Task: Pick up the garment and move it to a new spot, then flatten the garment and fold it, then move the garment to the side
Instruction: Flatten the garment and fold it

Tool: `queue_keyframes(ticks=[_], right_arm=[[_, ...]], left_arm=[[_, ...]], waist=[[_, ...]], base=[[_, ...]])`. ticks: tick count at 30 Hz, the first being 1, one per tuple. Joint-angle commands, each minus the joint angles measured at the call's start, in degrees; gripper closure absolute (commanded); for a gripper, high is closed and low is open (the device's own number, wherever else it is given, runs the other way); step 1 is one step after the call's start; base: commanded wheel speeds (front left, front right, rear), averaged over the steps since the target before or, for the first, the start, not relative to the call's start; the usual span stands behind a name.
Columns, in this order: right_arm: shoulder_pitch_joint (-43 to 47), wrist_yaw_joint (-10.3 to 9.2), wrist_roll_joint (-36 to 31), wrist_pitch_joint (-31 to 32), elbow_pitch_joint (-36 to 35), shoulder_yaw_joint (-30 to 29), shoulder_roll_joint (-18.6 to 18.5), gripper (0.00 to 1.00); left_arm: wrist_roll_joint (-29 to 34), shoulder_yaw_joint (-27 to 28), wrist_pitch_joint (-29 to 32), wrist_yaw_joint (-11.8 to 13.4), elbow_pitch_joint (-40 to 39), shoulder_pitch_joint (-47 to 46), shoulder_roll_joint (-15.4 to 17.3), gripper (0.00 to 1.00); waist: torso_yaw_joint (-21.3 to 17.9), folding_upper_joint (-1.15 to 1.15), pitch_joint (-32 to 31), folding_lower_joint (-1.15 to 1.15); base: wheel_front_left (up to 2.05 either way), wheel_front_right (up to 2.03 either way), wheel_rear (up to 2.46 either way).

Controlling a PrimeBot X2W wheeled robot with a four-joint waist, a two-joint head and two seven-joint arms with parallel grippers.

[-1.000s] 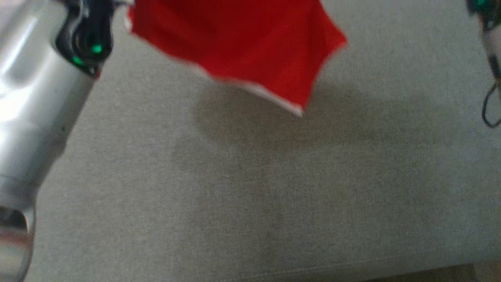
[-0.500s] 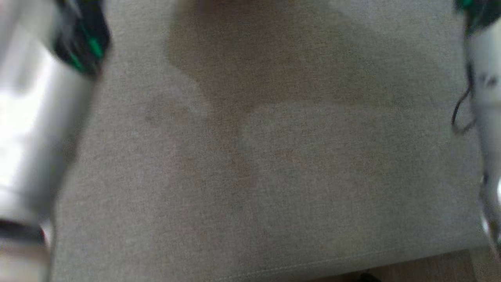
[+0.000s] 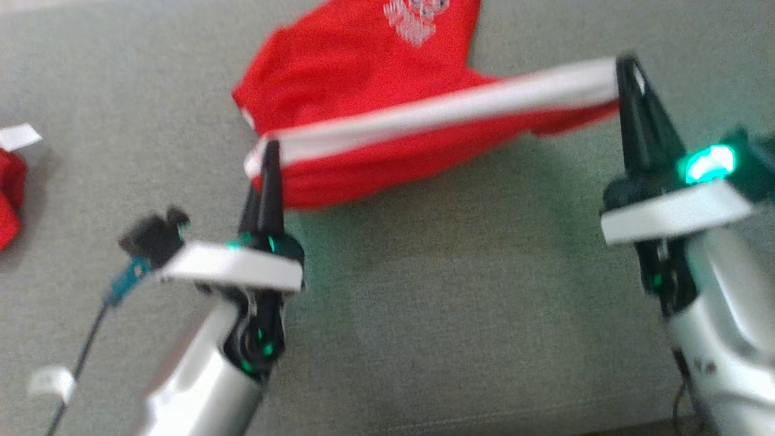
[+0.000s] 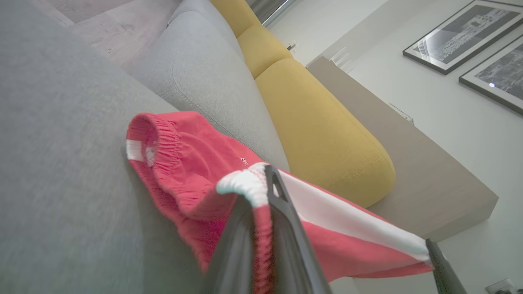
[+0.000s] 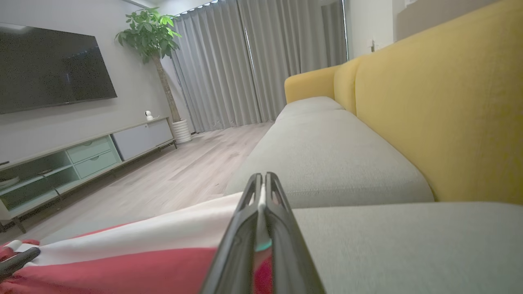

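The grey woven-fabric sofa seat (image 3: 424, 315) carries a red garment with a white band (image 3: 351, 91), its far part resting on the cushion. A crumpled red-and-white cloth (image 3: 7, 181) lies at the seat's left edge.

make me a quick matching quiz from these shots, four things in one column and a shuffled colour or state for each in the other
1 left gripper
2 right gripper
3 garment
4 sofa back cushion

a yellow
b shut on the right end of the white band
c red, held taut between both grippers
d shut on the left end of the white band

Pairs: 1-d; 2-b; 3-c; 4-a
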Motion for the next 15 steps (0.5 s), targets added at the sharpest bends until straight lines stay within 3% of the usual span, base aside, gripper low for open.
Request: queue_keyframes(ticks=[1, 8, 15], right_arm=[[2.4, 0.23, 1.0, -0.2, -3.0, -0.6, -0.7, 1.00], [15.0, 0.23, 2.8, -0.2, -6.8, -2.0, -1.2, 1.00], [20.7, 0.23, 4.0, -0.2, -10.1, -3.7, -2.2, 1.00]], left_arm=[[0.2, 2.8, -0.3, 0.1, -2.8, 1.2, 0.1, 1.00], [-0.1, 5.7, -0.3, 0.1, -5.5, 12.9, -2.8, 1.00], [-0.1, 2.5, -0.3, 0.1, -9.5, 19.7, -3.2, 1.00]], waist=[[0.6, 0.00, -3.7, 0.02], [0.7, 0.00, -11.3, 0.02], [1.6, 0.00, -14.0, 0.02]], base=[[0.00, 0.00, 0.00], [0.00, 0.00, 0.00], [0.00, 0.00, 0.00]])
